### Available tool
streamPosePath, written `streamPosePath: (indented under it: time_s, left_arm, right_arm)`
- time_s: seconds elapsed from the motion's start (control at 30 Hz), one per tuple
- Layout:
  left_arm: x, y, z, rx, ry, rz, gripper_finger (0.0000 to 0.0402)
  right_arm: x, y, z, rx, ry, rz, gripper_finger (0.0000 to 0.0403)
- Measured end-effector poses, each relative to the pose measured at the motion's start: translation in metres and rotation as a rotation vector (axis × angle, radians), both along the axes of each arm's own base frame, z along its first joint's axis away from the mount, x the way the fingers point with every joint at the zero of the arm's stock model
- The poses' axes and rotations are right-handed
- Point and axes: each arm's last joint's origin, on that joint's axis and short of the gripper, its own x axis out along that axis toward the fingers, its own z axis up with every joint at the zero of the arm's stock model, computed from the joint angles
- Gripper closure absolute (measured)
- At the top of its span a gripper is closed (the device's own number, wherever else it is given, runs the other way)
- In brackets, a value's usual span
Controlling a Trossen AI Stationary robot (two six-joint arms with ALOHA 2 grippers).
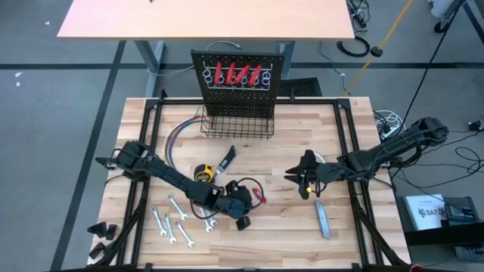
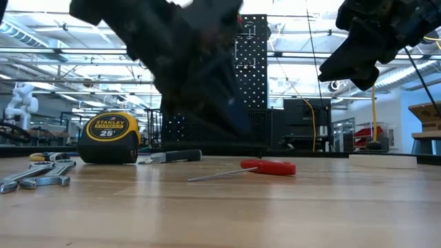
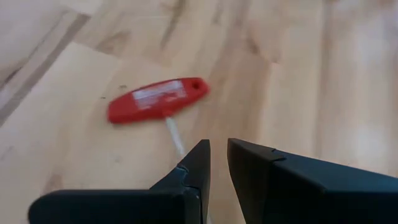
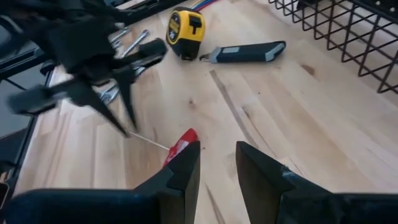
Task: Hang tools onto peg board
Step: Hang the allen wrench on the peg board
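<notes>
My left pincer (image 4: 127, 127), fingers nearly closed and empty, is low above a red T-handle tool (image 3: 155, 99) on the tabletop (image 1: 280, 151). My right pincer (image 1: 305, 189) hovers nearby, fingers slightly apart, empty. Peg board (image 1: 240, 75) stands behind.

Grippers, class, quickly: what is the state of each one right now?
Left gripper: fingers nearly closed, holding nothing, above the red-handled tool on the table.
Right gripper: slightly open, holding nothing, above the table.
</notes>
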Motion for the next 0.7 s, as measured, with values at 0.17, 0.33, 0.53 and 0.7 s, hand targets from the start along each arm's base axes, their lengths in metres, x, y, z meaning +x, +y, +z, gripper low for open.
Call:
streamPosePath:
  time_s: [0.17,0.33,0.53,0.7]
  left_arm:
    - [0.006,-0.002,-0.013,-0.015,-0.016,0.023,0.034]
    - [0.008,-0.002,-0.031,0.016,0.016,0.041,0.034]
    - [0.009,-0.001,-0.038,0.021,0.021,0.054,0.0342]
    - [0.008,0.001,-0.039,0.029,0.041,0.082,0.038]
  right_arm:
    - [0.0,0.001,0.0,-0.005,0.001,0.01,0.0309]
    - [0.0,0.001,0.0,-0.009,0.001,0.012,0.0309]
    - [0.0,0.001,0.0,-0.017,0.001,0.016,0.0309]
    - [0.0,0.001,0.0,-0.039,0.004,0.028,0.0309]
